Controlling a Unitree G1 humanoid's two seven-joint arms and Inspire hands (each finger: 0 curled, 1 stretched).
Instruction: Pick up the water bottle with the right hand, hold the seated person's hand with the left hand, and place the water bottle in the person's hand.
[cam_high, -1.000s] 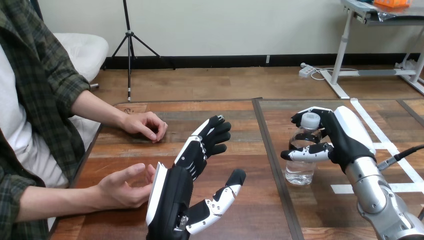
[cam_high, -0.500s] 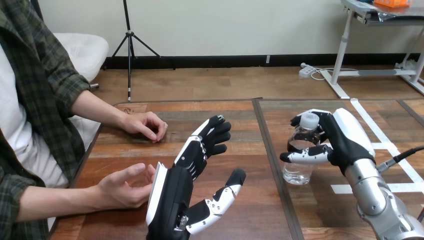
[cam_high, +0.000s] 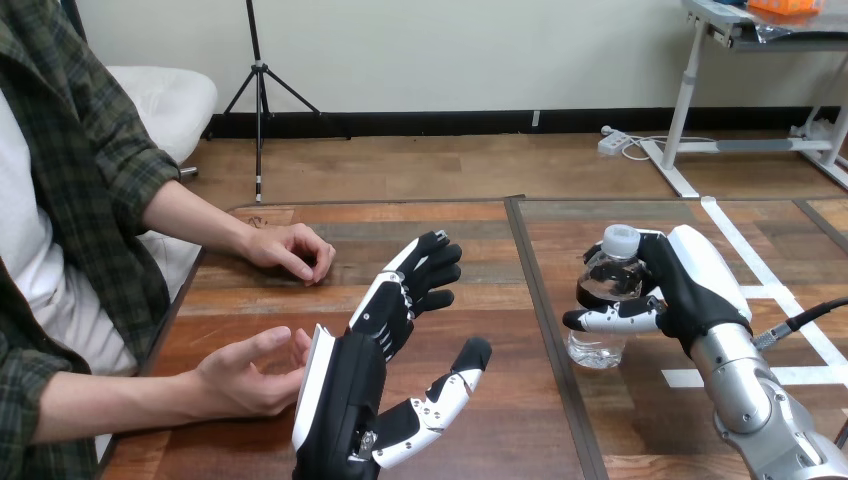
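Wooden table (cam_high: 500, 440) across the lower view, dark seam (cam_high: 552, 330) down its middle. Left hand (cam_high: 345, 390) raised over the table's left half, released: fingers straight and pointing away, thumb spread to the right, white-shelled back turned toward the person. Right hand (cam_high: 695, 280) over the right half, grasping the water bottle (cam_high: 598, 325): fingers wrapped round its upper part, thumb across the front at mid-height. Person's hand at the lower left (cam_high: 245, 375) loosely cupped, fingertips just beside the left hand's back; touching or not, cannot tell. Person's other hand (cam_high: 292, 250) farther back, curled, resting on the table, well apart from both robot hands. Bottle clear, upright, right of the seam; base on or just above the tabletop, cannot tell which. White cap (cam_high: 620, 238) on top, beside the right hand's fingertips.
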